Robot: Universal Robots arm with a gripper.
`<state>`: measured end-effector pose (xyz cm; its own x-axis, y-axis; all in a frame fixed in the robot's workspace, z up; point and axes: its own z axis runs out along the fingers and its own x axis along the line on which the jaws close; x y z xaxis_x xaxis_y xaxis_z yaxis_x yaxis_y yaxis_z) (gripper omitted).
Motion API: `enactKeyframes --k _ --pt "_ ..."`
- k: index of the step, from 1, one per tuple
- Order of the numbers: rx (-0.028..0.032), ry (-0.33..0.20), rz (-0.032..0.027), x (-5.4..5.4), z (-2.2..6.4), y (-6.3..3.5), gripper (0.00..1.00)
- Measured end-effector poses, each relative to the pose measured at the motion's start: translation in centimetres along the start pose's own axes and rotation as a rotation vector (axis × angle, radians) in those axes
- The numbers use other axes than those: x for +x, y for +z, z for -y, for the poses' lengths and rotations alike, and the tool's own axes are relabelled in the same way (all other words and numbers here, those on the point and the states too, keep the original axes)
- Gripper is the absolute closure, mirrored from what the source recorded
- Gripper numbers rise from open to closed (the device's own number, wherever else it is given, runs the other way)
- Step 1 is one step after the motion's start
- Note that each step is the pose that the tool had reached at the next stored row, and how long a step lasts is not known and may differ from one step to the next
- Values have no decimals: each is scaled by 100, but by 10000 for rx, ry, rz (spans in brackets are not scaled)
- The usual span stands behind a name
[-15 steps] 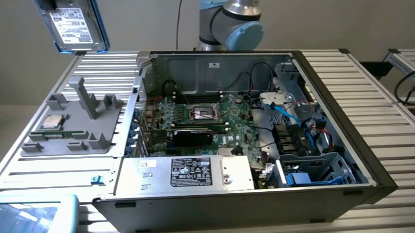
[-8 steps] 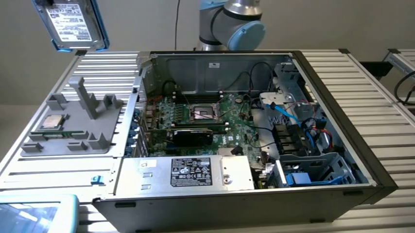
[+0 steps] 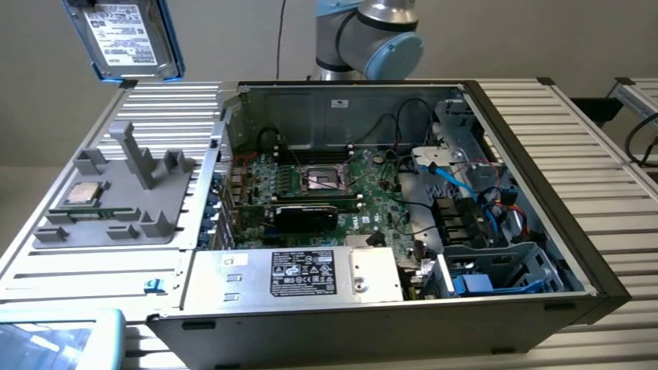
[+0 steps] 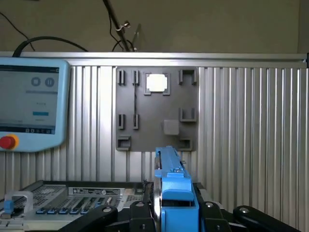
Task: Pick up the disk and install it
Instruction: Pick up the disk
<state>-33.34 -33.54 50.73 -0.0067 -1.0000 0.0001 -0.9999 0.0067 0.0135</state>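
Note:
The disk [image 3: 129, 38] hangs in the air at the top of the exterior view's left, above the table's far corner, its white label facing the camera inside the bright blue carrier. In the wrist view the disk [image 4: 170, 181] shows edge-on, upright between the black fingers [image 4: 143, 212]. My gripper [image 4: 174, 215] is shut on it, one finger on either side of the carrier. The disk is well clear of the open computer case [image 3: 411, 193] and of the grey fixture plate [image 3: 113, 200] below it.
The case lies open with motherboard, cables and a blue drive bay [image 3: 494, 274] at its near right corner. A silver box with a black label [image 3: 308, 274] sits at the case front. A processor chip [image 3: 82, 194] rests on the fixture plate. A teach pendant [image 4: 29, 104] lies nearby.

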Motion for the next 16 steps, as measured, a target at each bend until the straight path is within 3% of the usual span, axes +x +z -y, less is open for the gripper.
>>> enactKeyframes --k 16 --pt "3 0 0 97 626 -52 63"
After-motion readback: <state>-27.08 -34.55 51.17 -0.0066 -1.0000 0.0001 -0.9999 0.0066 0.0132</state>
